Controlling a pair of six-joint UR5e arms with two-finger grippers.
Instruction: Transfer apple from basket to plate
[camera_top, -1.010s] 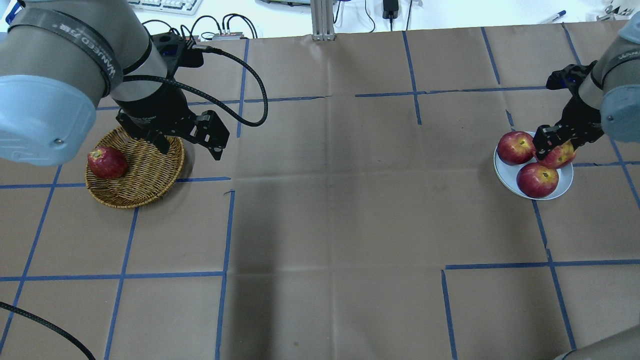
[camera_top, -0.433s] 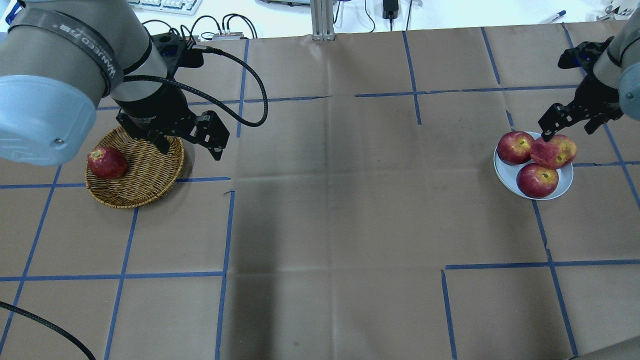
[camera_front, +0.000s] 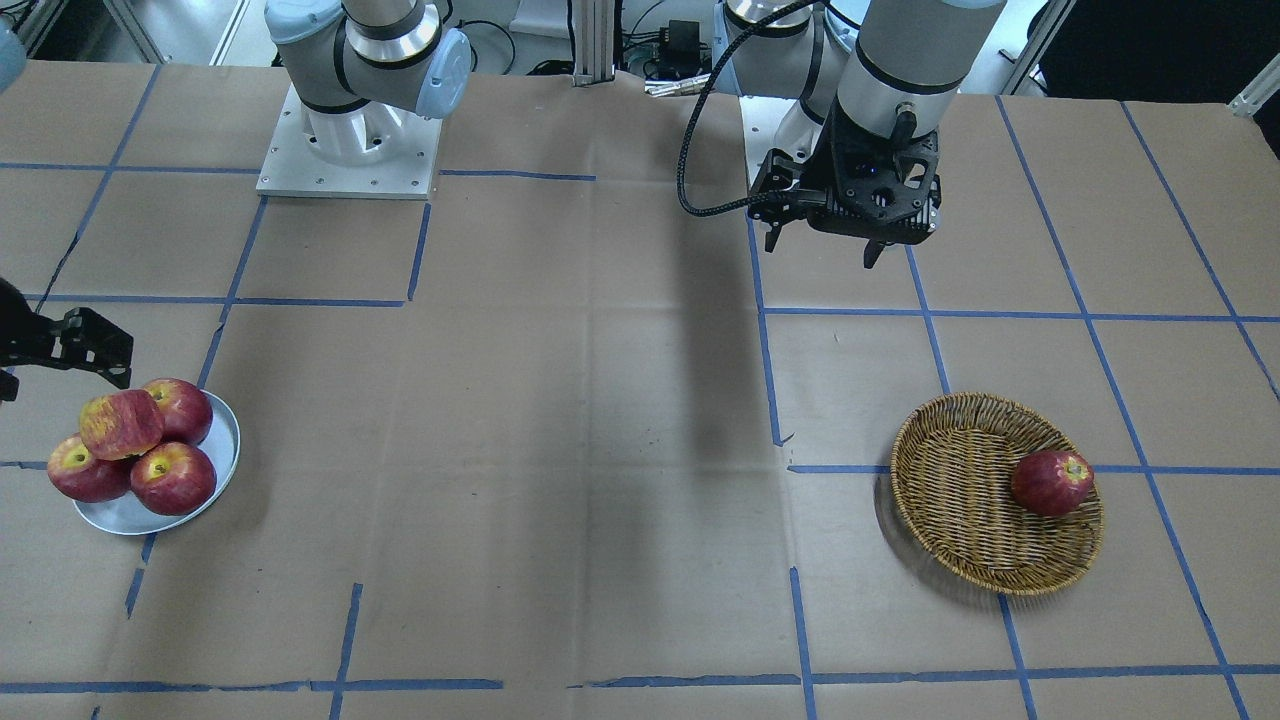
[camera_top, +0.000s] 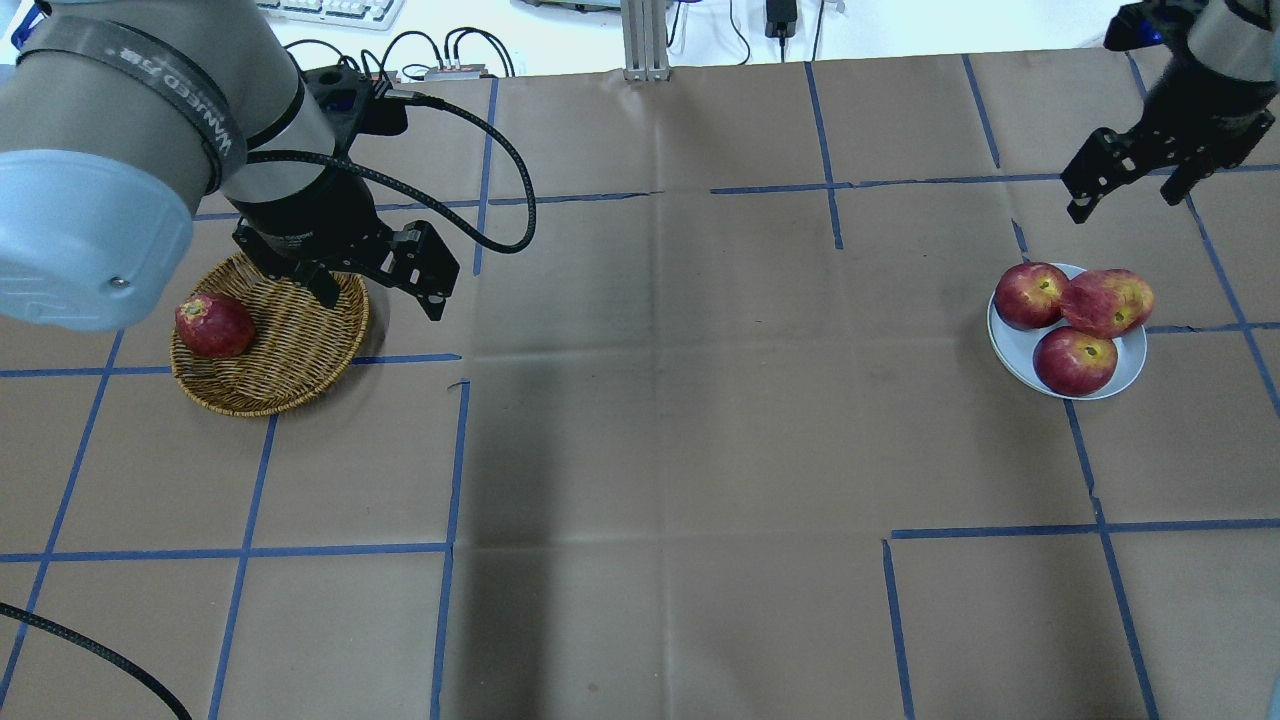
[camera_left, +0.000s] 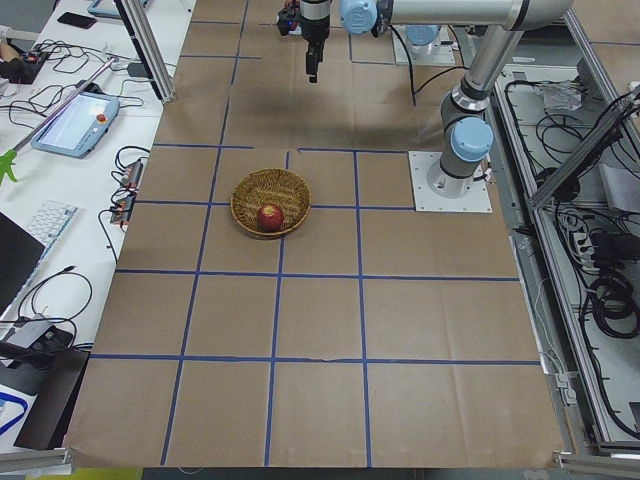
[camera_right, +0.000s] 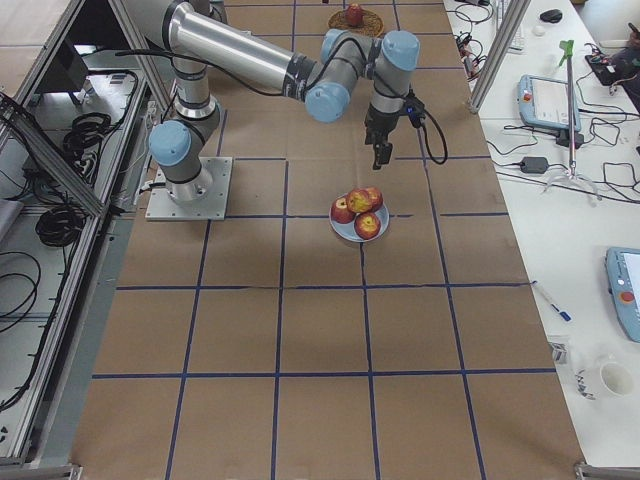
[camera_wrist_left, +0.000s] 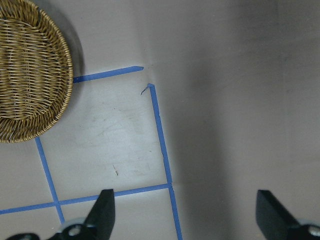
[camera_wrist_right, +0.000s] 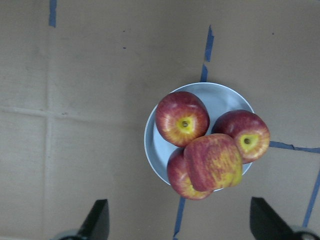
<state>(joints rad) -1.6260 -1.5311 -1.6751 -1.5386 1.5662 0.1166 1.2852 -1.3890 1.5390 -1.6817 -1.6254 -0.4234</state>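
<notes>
apple (camera_wrist_right: 212, 162) lies on the plate (camera_wrist_right: 150, 145), propped on top of three dark red apples (camera_wrist_right: 182, 117) and touching them. right gripper (camera_wrist_right: 182, 222) hangs in the air near the plate, clear of the fruit, its fingers spread wide and holding nothing. left gripper (camera_wrist_left: 187, 210) hovers off to one side of the basket (camera_top: 290, 350), also wide open and empty. one dark red apple (camera_top: 213, 325) sits in the basket near its rim.

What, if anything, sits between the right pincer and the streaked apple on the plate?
Nothing visible does. The right pincer hangs open above the streaked apple, with only air between them. That apple lies topmost on the plate, resting on the three red apples.
</notes>
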